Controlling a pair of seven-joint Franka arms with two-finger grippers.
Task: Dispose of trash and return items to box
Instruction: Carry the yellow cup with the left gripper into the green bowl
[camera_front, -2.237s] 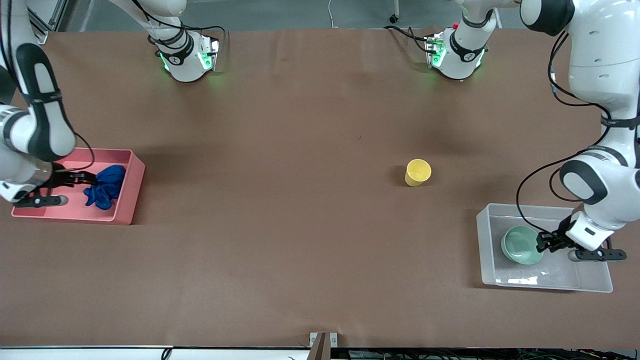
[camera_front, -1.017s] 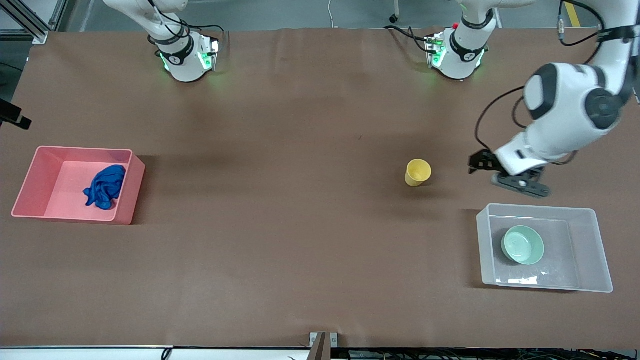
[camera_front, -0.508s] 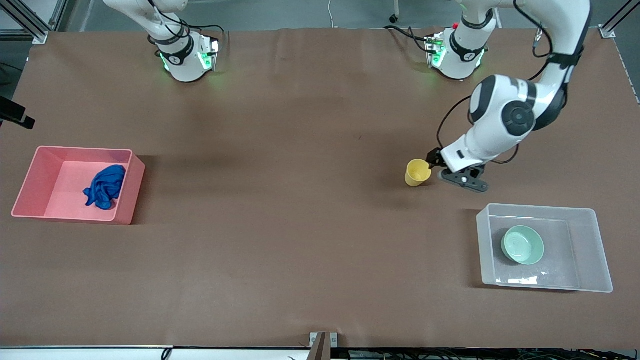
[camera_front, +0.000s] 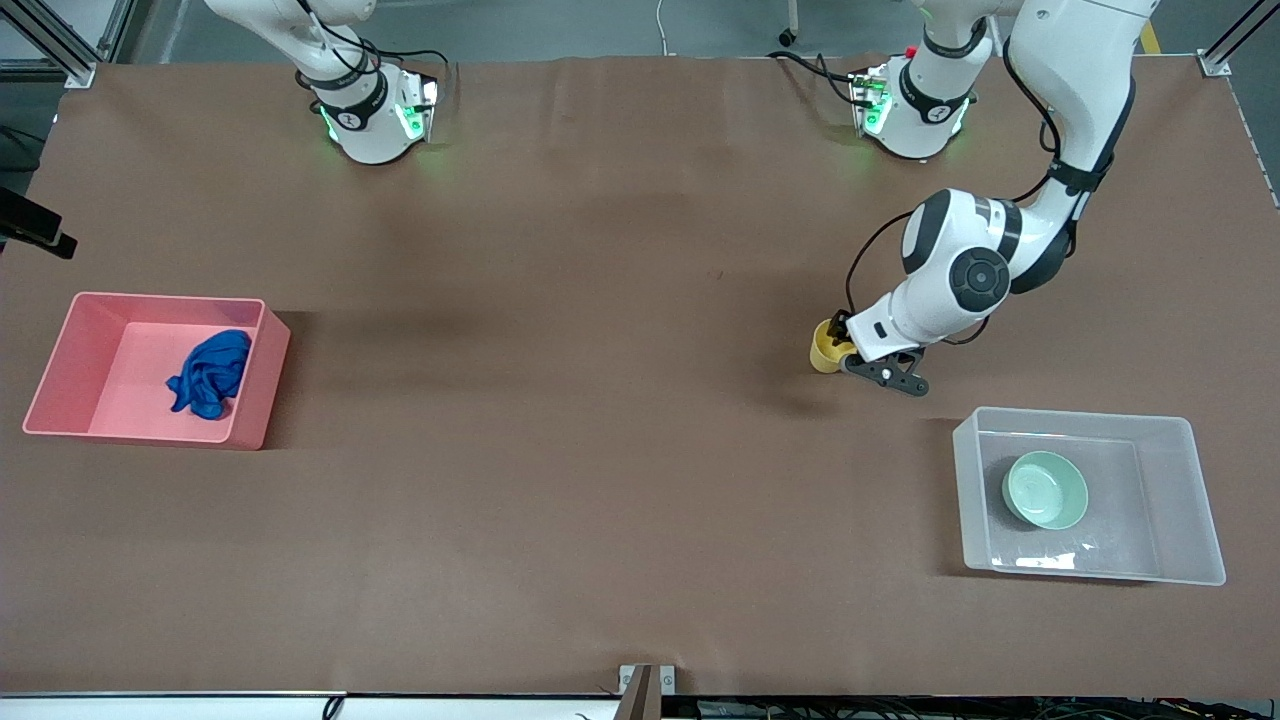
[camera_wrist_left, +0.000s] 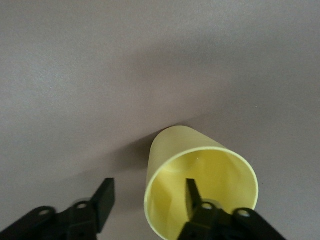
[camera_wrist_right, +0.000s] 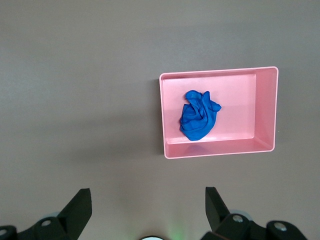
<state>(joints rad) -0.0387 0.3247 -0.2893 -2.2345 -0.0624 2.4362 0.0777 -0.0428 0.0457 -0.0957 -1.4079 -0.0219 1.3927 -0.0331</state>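
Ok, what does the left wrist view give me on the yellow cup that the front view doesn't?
Only the left wrist view shows the left end effector open, one finger inside the yellow cup and one outside, straddling its wall.

Only the front view shows the surroundings: the mint-green bowl already in the clear box, and the blue cloth in the pink bin. The right end effector is partly out of frame there.

Both show the cup upright on the table.

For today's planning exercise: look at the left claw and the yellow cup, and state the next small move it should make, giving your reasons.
Probably close the left claw on the yellow cup's wall. Its jaws are open and straddle the rim, one finger inside the cup and one outside. The mint-green bowl already lies in the clear bin, and the blue cloth in the pink bin.
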